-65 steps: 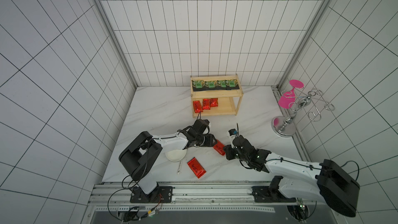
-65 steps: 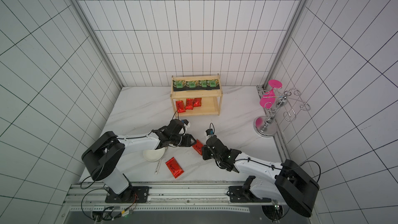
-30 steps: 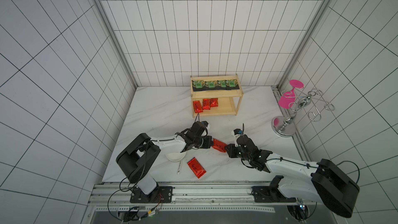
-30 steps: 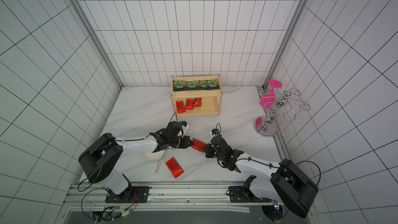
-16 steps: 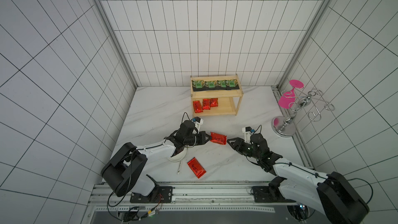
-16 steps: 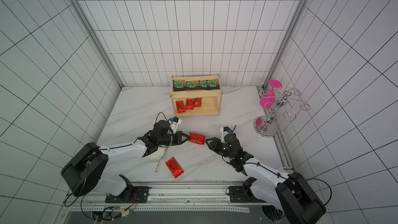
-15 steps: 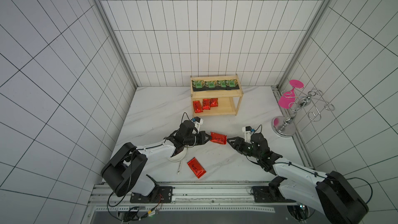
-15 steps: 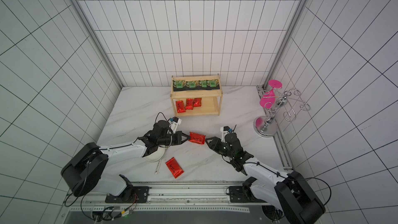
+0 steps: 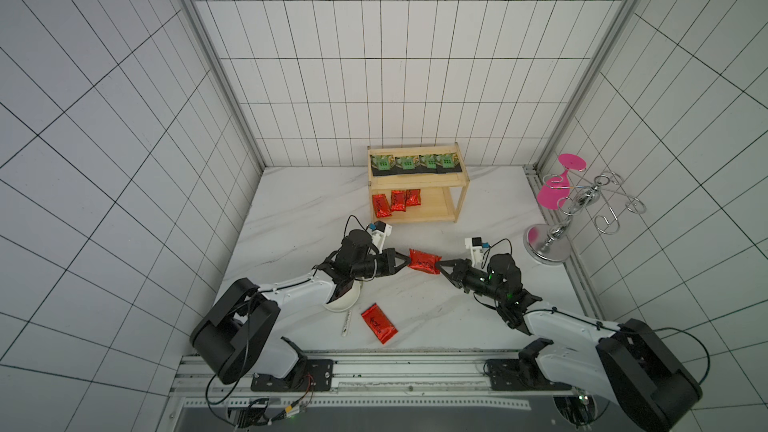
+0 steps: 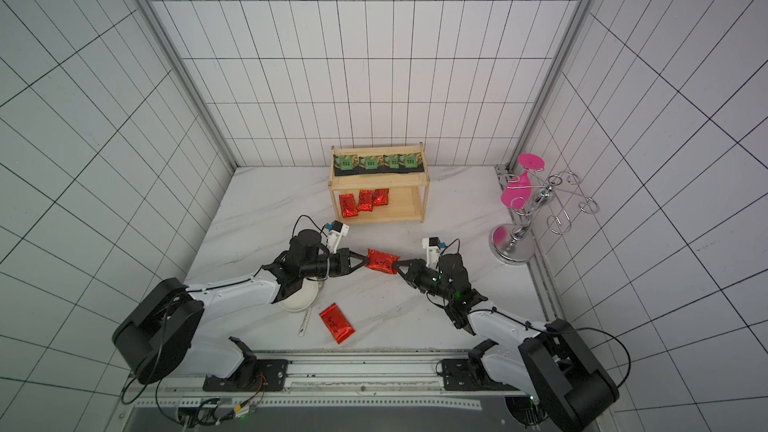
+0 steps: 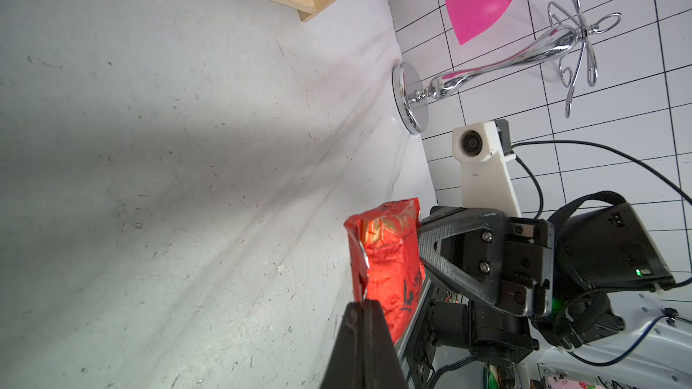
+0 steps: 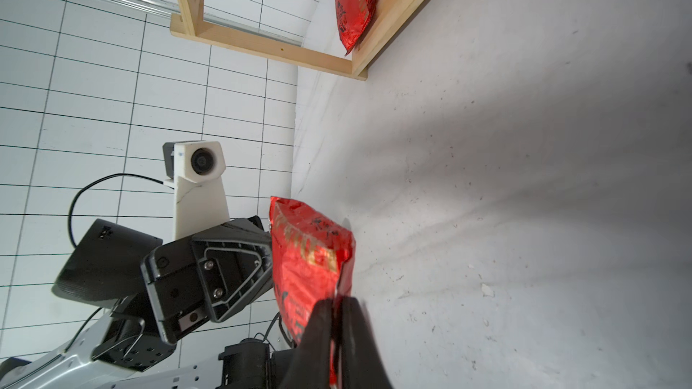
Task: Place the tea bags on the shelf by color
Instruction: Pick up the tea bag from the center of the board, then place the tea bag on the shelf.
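A: Where is the pouch (image 9: 424, 261)?
B: Off the table (image 9: 299, 218), its long axis running between the grippers. Left gripper (image 9: 406, 260) pinches one end, right gripper (image 9: 441, 264) the other.
A: And the shelf (image 9: 462, 197)?
B: Beyond both; its free space lies toward the right gripper.

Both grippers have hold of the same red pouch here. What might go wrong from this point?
1. The left gripper and right gripper each pinch only an end seam of the red pouch; pulling apart before one releases could tear the foil.
2. If the left releases, the right's thin edge grip may let it slip to the table.
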